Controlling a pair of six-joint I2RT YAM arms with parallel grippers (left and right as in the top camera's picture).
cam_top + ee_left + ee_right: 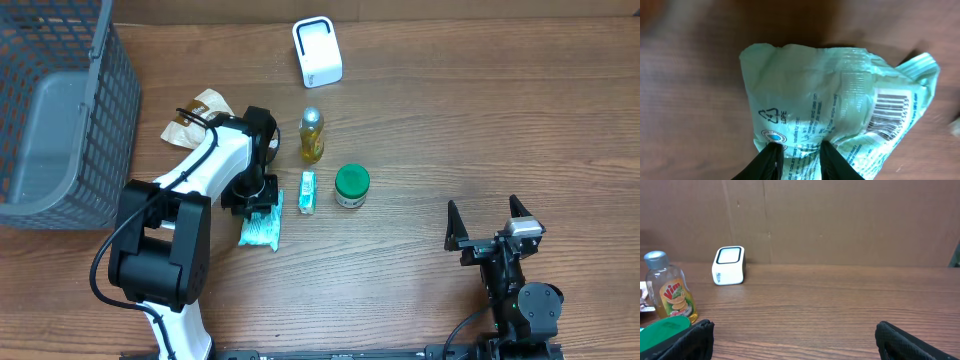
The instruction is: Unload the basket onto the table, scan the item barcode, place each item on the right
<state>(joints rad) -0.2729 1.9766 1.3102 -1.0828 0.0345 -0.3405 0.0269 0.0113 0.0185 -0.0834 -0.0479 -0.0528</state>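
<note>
Nearest the bases, the right claw [484, 215] hangs over the bench [420, 290] with its fingers wide apart. Level with it, at nine o'clock, the left claw [800, 152] is clamped on the pale green packet [805, 85], whose barcode [890, 111] faces the wrist camera. A small green box [308, 192] and a green-lidded jar [351, 185] sit at three o'clock of the packet, and a yellow bottle [312, 136] at one o'clock. The white scanner [318, 52] stands farthest, at twelve o'clock of the bottle.

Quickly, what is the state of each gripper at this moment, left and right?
Left gripper: closed on the green packet, pinching the middle of its face.
Right gripper: open, holding nothing.
</note>
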